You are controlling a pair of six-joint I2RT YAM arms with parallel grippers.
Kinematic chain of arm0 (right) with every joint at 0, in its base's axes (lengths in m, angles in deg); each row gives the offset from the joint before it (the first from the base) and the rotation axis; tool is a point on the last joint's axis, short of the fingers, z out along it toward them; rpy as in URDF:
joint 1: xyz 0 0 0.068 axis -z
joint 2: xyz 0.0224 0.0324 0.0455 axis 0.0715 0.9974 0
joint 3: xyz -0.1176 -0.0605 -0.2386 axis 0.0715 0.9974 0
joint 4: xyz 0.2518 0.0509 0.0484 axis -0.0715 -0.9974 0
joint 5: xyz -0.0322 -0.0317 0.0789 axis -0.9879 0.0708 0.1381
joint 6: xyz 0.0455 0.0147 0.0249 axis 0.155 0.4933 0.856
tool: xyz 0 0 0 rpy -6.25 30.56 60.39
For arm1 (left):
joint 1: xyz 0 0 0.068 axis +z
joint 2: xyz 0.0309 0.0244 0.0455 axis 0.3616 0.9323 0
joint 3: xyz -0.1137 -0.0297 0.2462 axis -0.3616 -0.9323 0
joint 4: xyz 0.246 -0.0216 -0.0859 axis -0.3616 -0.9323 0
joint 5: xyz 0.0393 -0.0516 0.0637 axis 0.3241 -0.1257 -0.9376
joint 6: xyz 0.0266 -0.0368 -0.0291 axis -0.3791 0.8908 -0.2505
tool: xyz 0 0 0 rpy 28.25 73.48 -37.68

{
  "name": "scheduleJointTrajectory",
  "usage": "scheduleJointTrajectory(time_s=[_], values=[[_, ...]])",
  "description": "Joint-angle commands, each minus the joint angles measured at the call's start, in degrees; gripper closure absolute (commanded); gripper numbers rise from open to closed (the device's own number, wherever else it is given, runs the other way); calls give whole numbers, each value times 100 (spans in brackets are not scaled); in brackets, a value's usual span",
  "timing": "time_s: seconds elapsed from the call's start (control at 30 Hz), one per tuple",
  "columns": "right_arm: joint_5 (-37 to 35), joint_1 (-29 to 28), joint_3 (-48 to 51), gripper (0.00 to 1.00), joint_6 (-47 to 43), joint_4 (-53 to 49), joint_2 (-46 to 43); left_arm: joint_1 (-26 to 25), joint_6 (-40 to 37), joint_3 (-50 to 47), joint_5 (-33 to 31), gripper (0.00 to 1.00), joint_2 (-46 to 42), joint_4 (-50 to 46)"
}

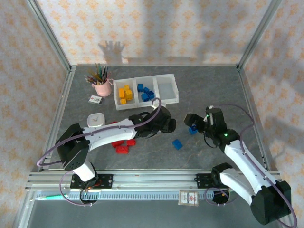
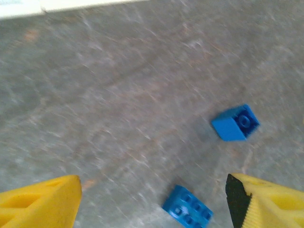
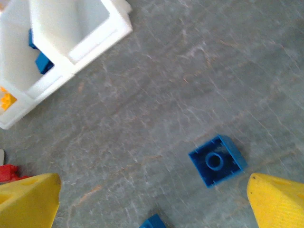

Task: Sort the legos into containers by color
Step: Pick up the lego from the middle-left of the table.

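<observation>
Left gripper (image 2: 152,205) stood open and empty, its yellow fingers (image 2: 40,202) spread wide over the grey table (image 2: 118,95). A flat blue brick (image 2: 187,212) lay between them, nearer the right-hand finger, and a smaller blue brick (image 2: 236,123) lay beyond it. The step in hand was judged to be picking up a blue brick for the middle compartment (image 1: 142,100) of the white tray (image 1: 166,88), where blue bricks already lay; the left compartment (image 1: 118,83) held yellow ones. A good pick called for the fingers to be centred on the brick, squared to two opposite flat sides, lowered almost to the table, and only then closed. With both wrists near each other, one arm at a time was the safer course. The left arm reached low, forward and to the right, with the red bricks (image 1: 124,145) beside its forearm. Right gripper (image 3: 152,204) was likewise open and empty, the smaller blue brick lying ahead of its right finger. The right arm bent inward to the left, wrist tilted down.
</observation>
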Motion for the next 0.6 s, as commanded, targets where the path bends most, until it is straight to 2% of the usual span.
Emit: scheduleJointTrajectory(time_s=[0.0,0.33,0.57], values=[[-257,32,226,0,363,-357,-226,-249,282,30,187,17,293,218],[-591,49,347,0,683,-231,-208,-713,990,332,123,12,1174,147],[-437,293,409,0,582,38,-174,-841,1430,398,-87,16,1464,188]])
